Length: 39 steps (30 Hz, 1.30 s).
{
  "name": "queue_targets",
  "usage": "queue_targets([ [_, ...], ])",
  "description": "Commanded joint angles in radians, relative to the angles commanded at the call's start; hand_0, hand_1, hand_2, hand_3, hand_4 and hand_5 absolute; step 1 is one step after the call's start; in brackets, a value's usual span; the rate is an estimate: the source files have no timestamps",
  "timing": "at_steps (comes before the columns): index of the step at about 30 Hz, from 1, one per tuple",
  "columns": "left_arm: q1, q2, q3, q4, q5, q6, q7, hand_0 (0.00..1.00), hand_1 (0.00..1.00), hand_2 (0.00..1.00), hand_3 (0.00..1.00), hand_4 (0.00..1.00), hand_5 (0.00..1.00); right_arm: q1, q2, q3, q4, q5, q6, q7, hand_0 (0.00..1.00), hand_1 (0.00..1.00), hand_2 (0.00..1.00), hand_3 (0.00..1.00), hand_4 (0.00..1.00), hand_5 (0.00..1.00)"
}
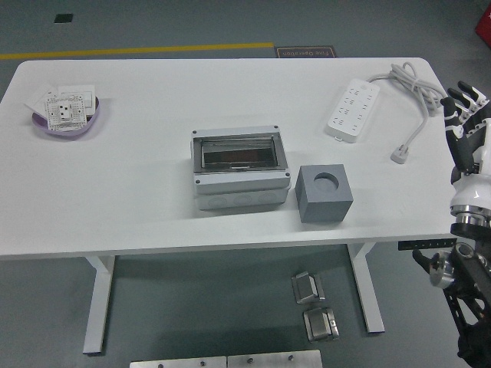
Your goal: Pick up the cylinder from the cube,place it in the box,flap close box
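The right hand (465, 115) is hovering at the desk (138, 199) edge, fingers spread and empty. Well to its left, the cube's round hollow is empty.

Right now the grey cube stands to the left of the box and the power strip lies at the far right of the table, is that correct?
Not quite. The head view shows the grey cube to the right of the box, not the left. The power strip does lie at the far right of the table.
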Motion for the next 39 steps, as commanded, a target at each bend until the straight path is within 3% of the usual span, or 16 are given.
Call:
queue_targets([
  [39,-0.001,-0.001,0.005,0.000,-0.005,0.001,0.000,0.672,0.676,0.564,0.669,0.442,0.015,-0.003,0.002,0.018,0.000,-0.002,-0.002,0.002,0.743,0.658,0.711,0.749,0.870,0.576],
])
